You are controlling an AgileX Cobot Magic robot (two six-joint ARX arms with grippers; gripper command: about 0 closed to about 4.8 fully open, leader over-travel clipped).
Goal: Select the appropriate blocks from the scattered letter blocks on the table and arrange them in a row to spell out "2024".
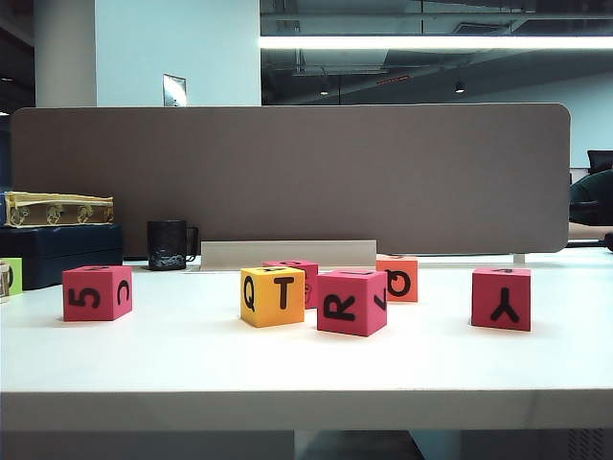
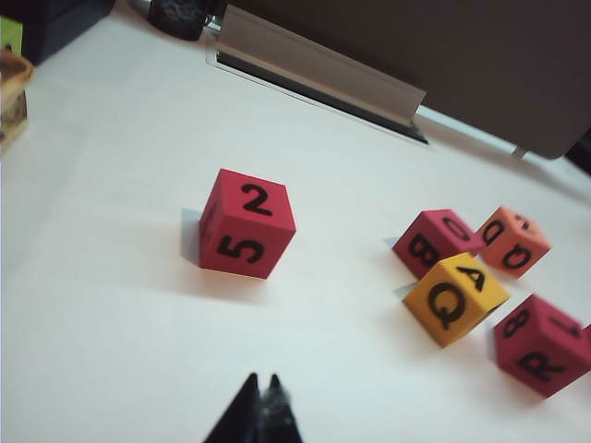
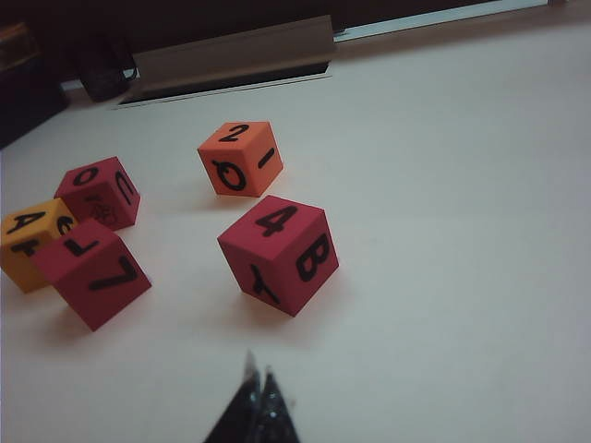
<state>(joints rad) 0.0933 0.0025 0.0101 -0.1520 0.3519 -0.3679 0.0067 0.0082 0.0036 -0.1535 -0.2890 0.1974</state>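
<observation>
Nothing of the row is laid yet; the six blocks lie scattered on the table (image 1: 306,369), the "5" cube (image 1: 97,292) alone at left, the "Y" cube (image 1: 502,298) alone at right, the orange cube (image 1: 397,278) and the rest clustered between. Both the left gripper (image 2: 261,380) and right gripper (image 3: 258,374) hang above the table, closed and empty; all four picks remain.

Six cubes on white table (image 1: 306,369), no gripper in sight. Red "5" cube (image 1: 97,292) far left; yellow "Q T" cube (image 1: 273,296) touching red cube behind (image 1: 299,272); red "R" cube (image 1: 351,302); orange cube (image 1: 397,278) behind; red "Y" cube (image 1: 502,298) right.
</observation>
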